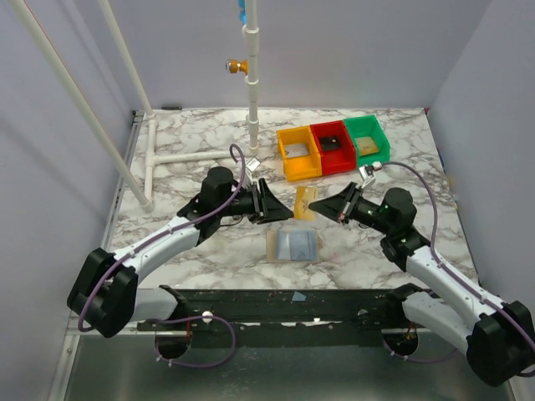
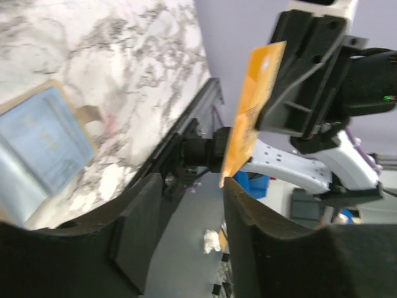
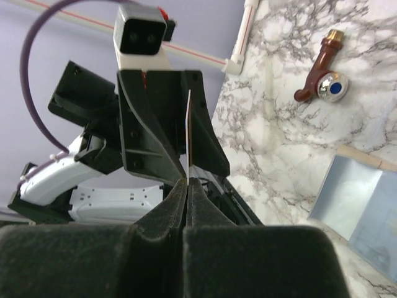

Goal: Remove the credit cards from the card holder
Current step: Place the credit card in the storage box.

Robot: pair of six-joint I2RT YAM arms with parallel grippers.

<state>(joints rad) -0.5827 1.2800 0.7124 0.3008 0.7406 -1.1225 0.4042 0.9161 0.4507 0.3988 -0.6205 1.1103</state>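
The grey-blue card holder [image 1: 292,246] lies flat on the marble table between the two arms; it also shows in the left wrist view [image 2: 37,149] and in the right wrist view [image 3: 353,198]. An orange credit card [image 1: 305,203] is held upright in the air above it. My right gripper [image 1: 322,205] is shut on the card's edge, which the right wrist view shows as a thin line [image 3: 188,133] rising from the pinched jaws [image 3: 187,181]. My left gripper [image 1: 272,203] faces it from the left. Its jaws [image 2: 189,186] stand open, with the card [image 2: 254,105] just past the right fingertip.
Yellow [image 1: 299,150], red [image 1: 332,146] and green [image 1: 366,138] bins stand in a row at the back right. A white pipe frame [image 1: 180,156] lies at the back left, and a white pole [image 1: 252,83] rises at the back centre. The table's black front rail [image 1: 284,305] runs below the card holder.
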